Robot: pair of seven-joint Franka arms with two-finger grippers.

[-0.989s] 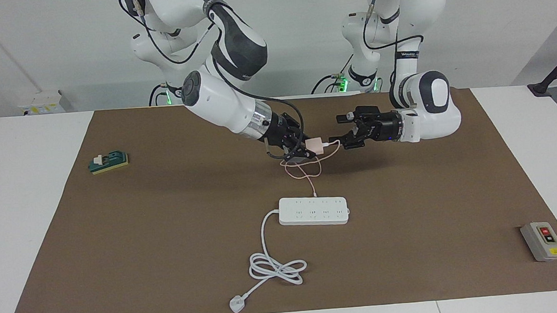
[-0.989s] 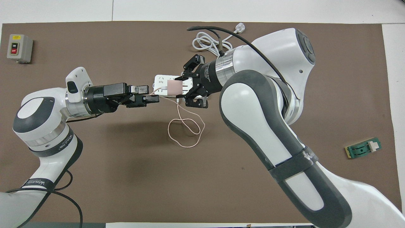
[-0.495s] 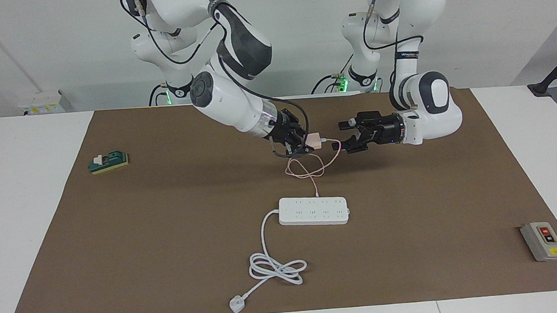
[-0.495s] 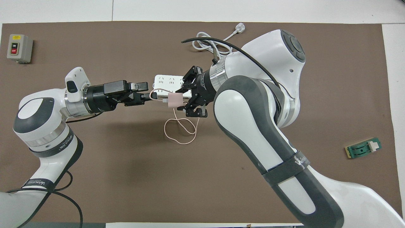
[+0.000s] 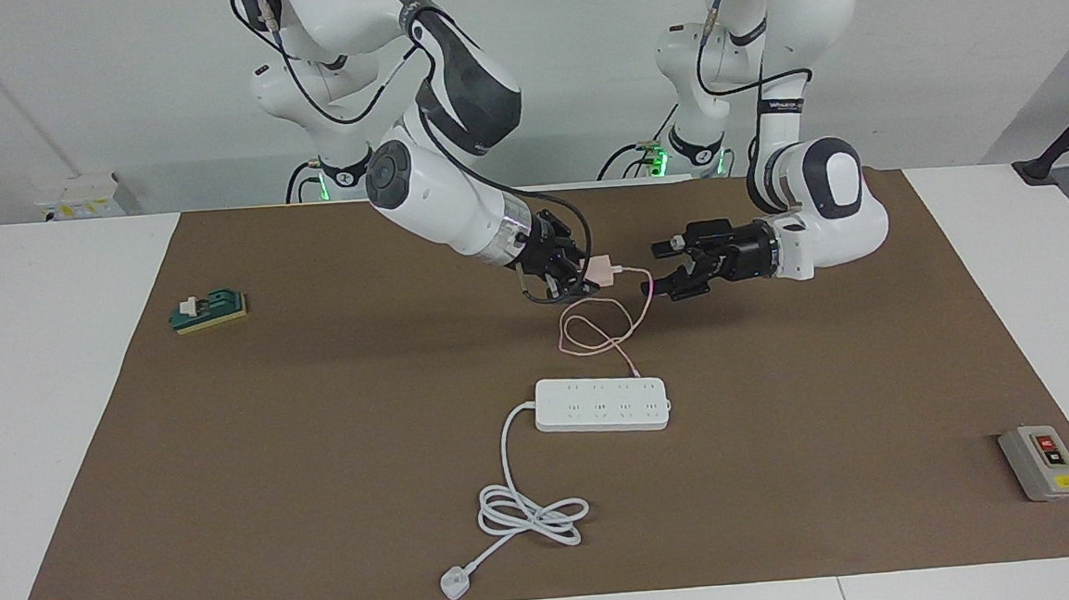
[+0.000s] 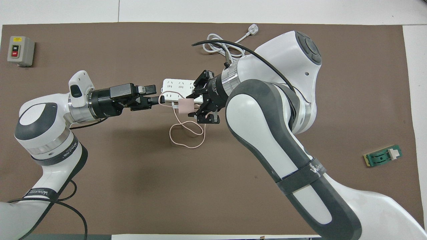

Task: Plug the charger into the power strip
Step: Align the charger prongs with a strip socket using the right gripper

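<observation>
Two arms reach over a brown mat (image 5: 324,498) that covers most of a white counter (image 5: 48,385) set against a plain pale wall. Raised above the mat, the right hand (image 5: 589,278) is clamped on the pink charger (image 5: 599,269), whose thin cable loops down to the mat, while the left hand (image 5: 667,269), fingers spread and empty, hangs just beside that cable. On the mat lie the white power strip (image 5: 602,403), farther from the robots than the charger, a grey switch box (image 5: 1043,462) and a green block (image 5: 209,312).

Facing, overhead cameras; both high, share mat (image 5: 324,498).
</observation>
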